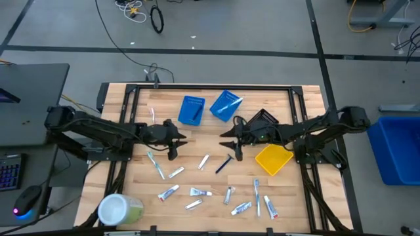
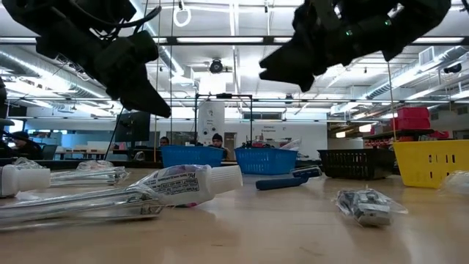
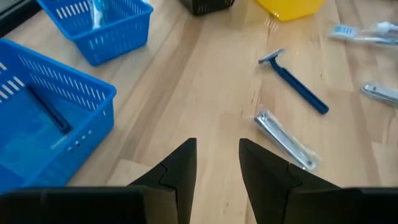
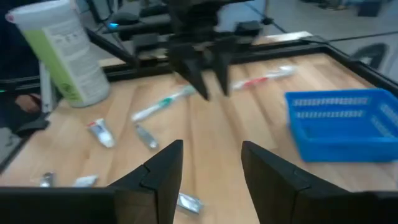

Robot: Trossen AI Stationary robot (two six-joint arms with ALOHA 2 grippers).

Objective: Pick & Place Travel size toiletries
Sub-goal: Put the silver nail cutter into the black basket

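Nearest us, a white tube [image 2: 192, 183] lay on the table [image 1: 131, 187] among the travel size toiletries [image 1: 216, 190] scattered toward the near edge. Above bare wood at mid-table, the left gripper [image 1: 172, 152] and right gripper [image 1: 237, 152] hung facing each other, fingers parted, empty. A blue razor [image 1: 224, 163] lay on the near side of the right gripper.

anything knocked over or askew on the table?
Yes. The big white-and-green container stands upright at the table's near left corner, but the black bin sits tilted beside the yellow bin. Toiletries are scattered loose.
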